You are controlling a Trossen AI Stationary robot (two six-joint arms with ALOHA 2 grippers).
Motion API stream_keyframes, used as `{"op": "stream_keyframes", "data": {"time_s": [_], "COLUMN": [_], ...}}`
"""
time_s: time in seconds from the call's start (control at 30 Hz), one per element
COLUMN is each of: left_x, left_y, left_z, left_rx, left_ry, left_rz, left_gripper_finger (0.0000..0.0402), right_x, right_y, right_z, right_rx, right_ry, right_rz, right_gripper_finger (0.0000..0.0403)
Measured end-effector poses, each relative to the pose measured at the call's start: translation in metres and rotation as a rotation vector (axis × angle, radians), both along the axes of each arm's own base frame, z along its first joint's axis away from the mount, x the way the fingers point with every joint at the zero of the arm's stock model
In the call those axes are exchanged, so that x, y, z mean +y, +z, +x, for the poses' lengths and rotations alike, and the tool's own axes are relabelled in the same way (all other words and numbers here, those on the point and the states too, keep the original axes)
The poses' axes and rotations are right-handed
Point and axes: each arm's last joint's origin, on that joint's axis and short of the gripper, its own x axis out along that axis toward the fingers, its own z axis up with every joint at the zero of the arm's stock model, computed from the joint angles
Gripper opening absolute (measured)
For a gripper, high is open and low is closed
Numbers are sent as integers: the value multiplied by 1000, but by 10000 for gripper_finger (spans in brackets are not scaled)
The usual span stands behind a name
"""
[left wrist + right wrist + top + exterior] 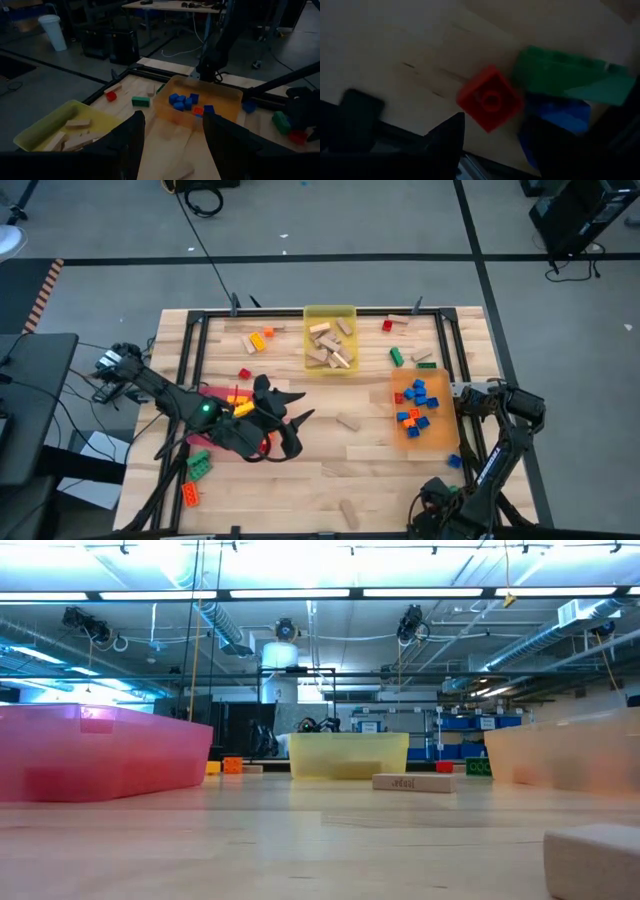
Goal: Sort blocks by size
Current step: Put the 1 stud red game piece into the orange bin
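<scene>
Currently your left gripper (287, 420) sits left of centre in the high view, over bare table beside the red tray (215, 394), fingers spread and holding nothing; its wrist view shows the gap between them empty. At the lower left lie a green brick (198, 464) and an orange brick (189, 494), unsorted. At top centre, the yellow tray (330, 313) holds tan wooden blocks (330, 345), with one stray wooden block (347, 421) below it mid-table. Right of centre, the orange tray (424, 435) holds small blue and orange bricks (415, 404). At the lower right your right gripper (492, 132) is folded low near the table's corner, fingers closed, it seems, on a small red brick (490, 100); dim as that view is, I think green and blue bricks lie just beside it. You seem to be in the middle of a pick.
</scene>
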Motion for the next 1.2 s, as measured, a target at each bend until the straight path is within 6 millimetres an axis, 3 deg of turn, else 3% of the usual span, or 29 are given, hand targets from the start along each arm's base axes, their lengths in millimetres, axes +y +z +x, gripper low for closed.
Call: {"op": "stream_keyframes", "data": {"time_s": [0.3, 0.57, 0.8, 1.2], "left_x": [0, 0, 0, 0], "left_y": [1, 1, 1, 1], "left_z": [0, 0, 0, 0], "left_rx": [-15, -15, -16, -18], "left_ry": [2, 3, 3, 3], "left_rz": [-15, -19, -19, -23], "left_gripper_finger": [209, 209, 209, 209], "right_x": [-2, 2, -1, -11], "right_y": [-1, -23, -22, -23], "right_z": [5, 9, 12, 19], "right_rx": [-54, -35, -61, -47], "right_ry": [-16, 2, -46, -74], "right_rz": [-28, -66, -93, -147], "right_gripper_finger": [221, 224, 226, 268]}}
